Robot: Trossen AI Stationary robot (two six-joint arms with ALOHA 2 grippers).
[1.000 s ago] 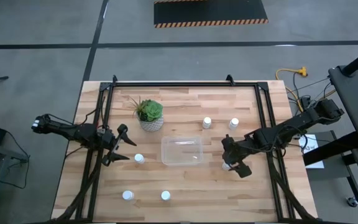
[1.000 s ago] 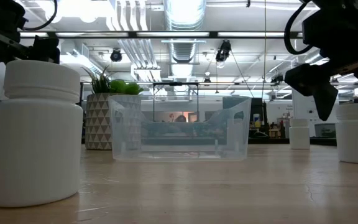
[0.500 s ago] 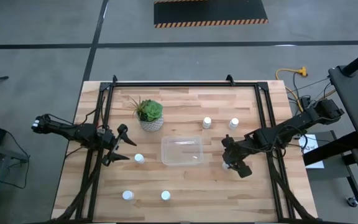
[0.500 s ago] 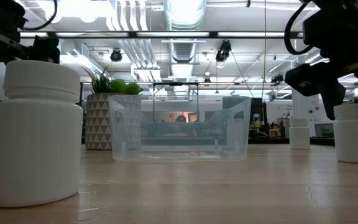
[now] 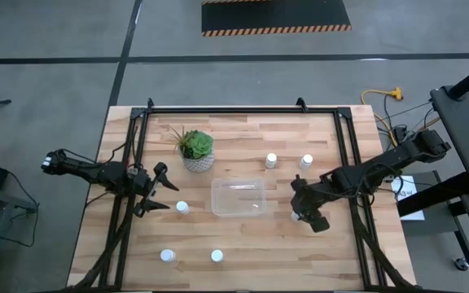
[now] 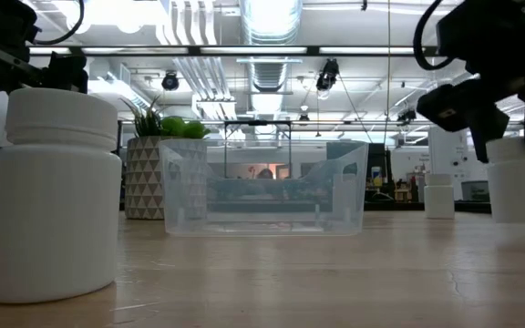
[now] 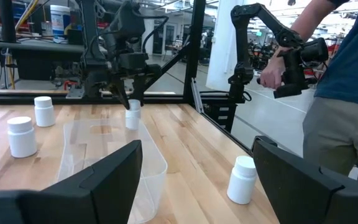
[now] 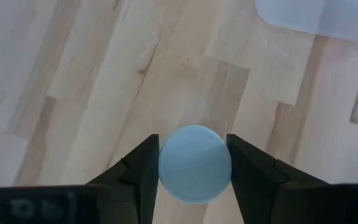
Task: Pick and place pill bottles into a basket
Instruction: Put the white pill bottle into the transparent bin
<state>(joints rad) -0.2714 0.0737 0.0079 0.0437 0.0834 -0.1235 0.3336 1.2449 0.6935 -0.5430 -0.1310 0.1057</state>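
While clamped between the right gripper [image 8: 194, 165] fingers [image 8: 143, 168], pill bottle [image 8: 195, 163] hangs just clear of the wooden table [image 5: 300, 252], to the right of the clear basket [image 5: 238, 197] in the high view. Apart from that, five more pill bottles: two behind the basket, one at its left, two at the front edge. Beside the left one, left gripper [image 5: 167, 191] spread wide, grasping nothing. Potted succulent [image 5: 196, 150] back-left.

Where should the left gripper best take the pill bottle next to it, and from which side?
Probably take the pill bottle by its round body under the cap, from above: it stands upright, free of the basket, beside the open left gripper.
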